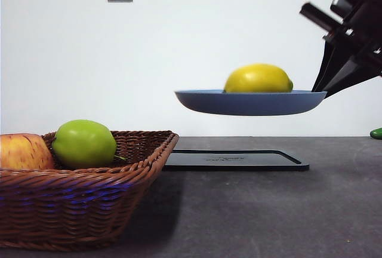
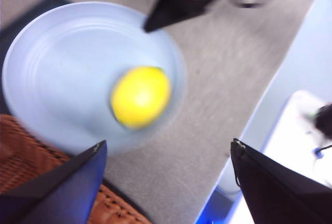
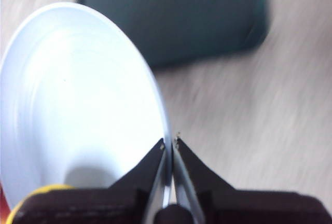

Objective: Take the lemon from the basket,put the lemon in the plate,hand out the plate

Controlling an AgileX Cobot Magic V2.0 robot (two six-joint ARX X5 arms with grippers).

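Basket (image 1: 89, 195) nearest us; right end effector (image 3: 170, 146) pinches plate (image 1: 250, 101) rim, lemon (image 1: 258, 79) riding loose aloft. Left end effector (image 2: 166, 182) wide, empty. We fear tilt rolling lemon off.

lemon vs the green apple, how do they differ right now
The lemon is yellow and oval; the green apple is green and rounder. The lemon lies on the blue plate, which the right gripper holds by its rim in the air above the black tray; the apple sits in the wicker basket. Both have smooth skin.
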